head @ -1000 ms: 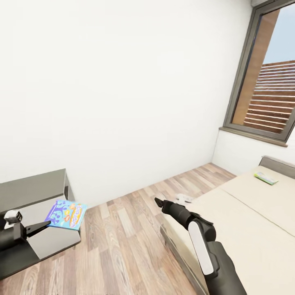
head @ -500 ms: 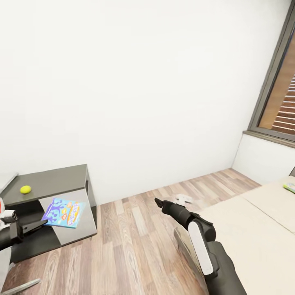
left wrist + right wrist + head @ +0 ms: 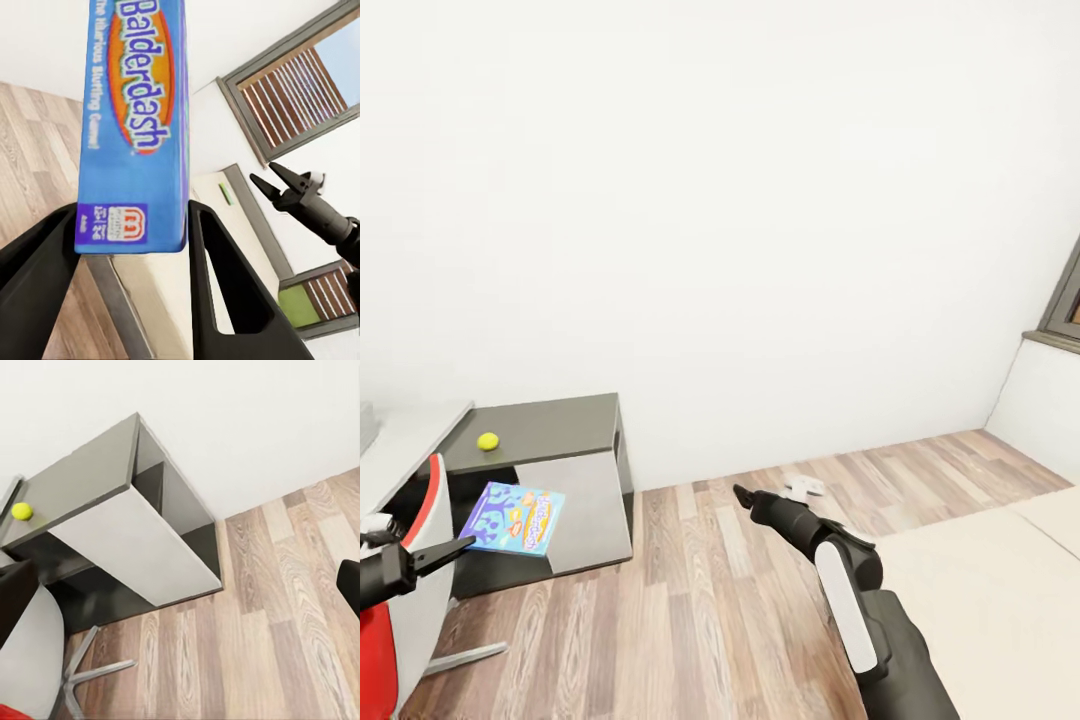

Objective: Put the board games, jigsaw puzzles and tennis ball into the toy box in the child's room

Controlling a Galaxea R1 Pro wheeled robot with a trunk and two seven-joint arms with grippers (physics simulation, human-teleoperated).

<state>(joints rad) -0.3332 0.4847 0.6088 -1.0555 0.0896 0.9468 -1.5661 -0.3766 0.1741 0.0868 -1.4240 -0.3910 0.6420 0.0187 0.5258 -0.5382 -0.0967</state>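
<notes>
- We see the left gripper (image 3: 455, 546) low at the left edge of the head view, arm coming in from the side, fingers pointing forward and slightly up.
- It is clamped on the blue board game (image 3: 513, 518), a "Balderdash" box; in the left wrist view the box (image 3: 135, 120) sits edge-on between the two dark fingers (image 3: 225, 285), near corner pinched.
- In the head view the box juts out past the fingertips, tilted, in the air in front of the dark grey table section (image 3: 545, 430).
- Right arm reaches forward mid-frame, white forearm panel up, right gripper (image 3: 744, 493) over the wood floor (image 3: 690, 600).
- In the left wrist view we see the right gripper (image 3: 279, 180) with its two tips spread apart, nothing between them.
- Tennis ball (image 3: 488, 441) lies on the dark grey top, above and behind the held box, well apart from both grippers; right wrist view shows it (image 3: 22, 511) near the far end of that top.
- Light grey desk top (image 3: 400, 440) adjoins the dark section on the left.
- Red-and-white chair (image 3: 410, 590) stands at lower left, just beside the left gripper; its metal base (image 3: 90, 671) is on the floor.
- Beige bed (image 3: 980, 610) is at lower right, next to the right arm.
- Window frame corner (image 3: 1065, 310) is at the right edge.
</notes>
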